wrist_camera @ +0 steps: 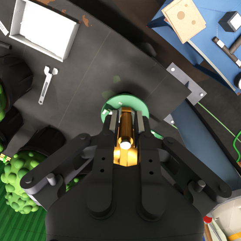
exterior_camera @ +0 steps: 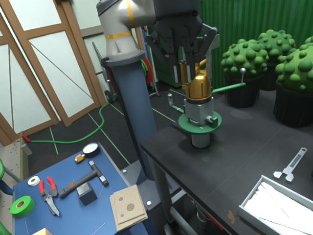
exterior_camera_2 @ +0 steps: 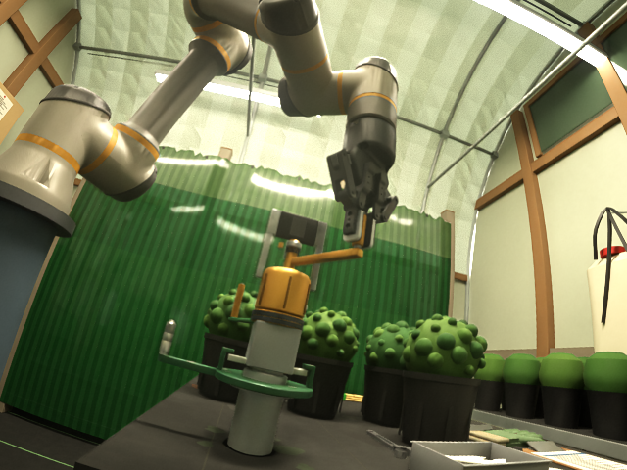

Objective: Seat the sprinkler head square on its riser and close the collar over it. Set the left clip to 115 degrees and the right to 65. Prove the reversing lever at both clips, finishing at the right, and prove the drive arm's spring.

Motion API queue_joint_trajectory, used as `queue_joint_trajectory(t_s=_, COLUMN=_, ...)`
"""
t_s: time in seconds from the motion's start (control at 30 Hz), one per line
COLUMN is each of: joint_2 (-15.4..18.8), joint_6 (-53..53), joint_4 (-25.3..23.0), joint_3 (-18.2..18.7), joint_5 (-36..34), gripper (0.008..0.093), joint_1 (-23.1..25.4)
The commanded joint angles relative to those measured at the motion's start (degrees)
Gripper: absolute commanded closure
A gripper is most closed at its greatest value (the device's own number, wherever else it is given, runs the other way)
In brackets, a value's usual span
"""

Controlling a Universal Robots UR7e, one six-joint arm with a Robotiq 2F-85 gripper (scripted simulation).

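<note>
My gripper (exterior_camera: pixel 184 73) (exterior_camera_2: pixel 360 235) (wrist_camera: pixel 126 122) hangs above the brass sprinkler head (exterior_camera: pixel 199 85) (exterior_camera_2: pixel 282 292), straddling the free end of the drive arm (exterior_camera_2: pixel 324 256) (wrist_camera: pixel 126 126) with its fingers still open around it and holding nothing. The head sits on the grey collar (exterior_camera: pixel 199 110) (exterior_camera_2: pixel 271 344) over the riser (exterior_camera_2: pixel 253 422). A green ring (exterior_camera: pixel 199 124) (exterior_camera_2: pixel 263 382) circles the riser. One green clip with a grey knob (exterior_camera: pixel 171 100) (exterior_camera_2: pixel 167 336) points left. Another with a ball knob (exterior_camera: pixel 242 71) points right.
The grey upright bracket (exterior_camera: pixel 211 59) (exterior_camera_2: pixel 295 230) stands close behind the head. Potted bushes (exterior_camera: pixel 244 59) (exterior_camera_2: pixel 435 354) line the back of the bench. A flat wrench (exterior_camera: pixel 293 163) (wrist_camera: pixel 46 83) and a white tray (exterior_camera: pixel 275 206) (wrist_camera: pixel 43 28) lie on the bench. A blue tool cart (exterior_camera: pixel 73 192) stands below.
</note>
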Motion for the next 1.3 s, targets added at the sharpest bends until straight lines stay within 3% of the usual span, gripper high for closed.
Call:
queue_joint_trajectory(t_s=0.0, joint_2=-0.04, joint_6=0.0, joint_4=-0.03, joint_3=-0.02, joint_5=0.0, gripper=0.076, joint_1=0.0)
queue_joint_trajectory(t_s=0.73, joint_2=-0.04, joint_6=0.0, joint_4=-0.03, joint_3=-0.02, joint_5=0.0, gripper=0.0819, joint_1=0.0)
queue_joint_trajectory(t_s=0.77, joint_2=-0.04, joint_6=0.0, joint_4=-0.02, joint_3=-0.03, joint_5=0.0, gripper=0.0934, joint_1=0.0)
queue_joint_trajectory(t_s=1.27, joint_2=-0.01, joint_6=0.02, joint_4=0.02, joint_3=-0.09, joint_5=0.0, gripper=0.0934, joint_1=0.02)
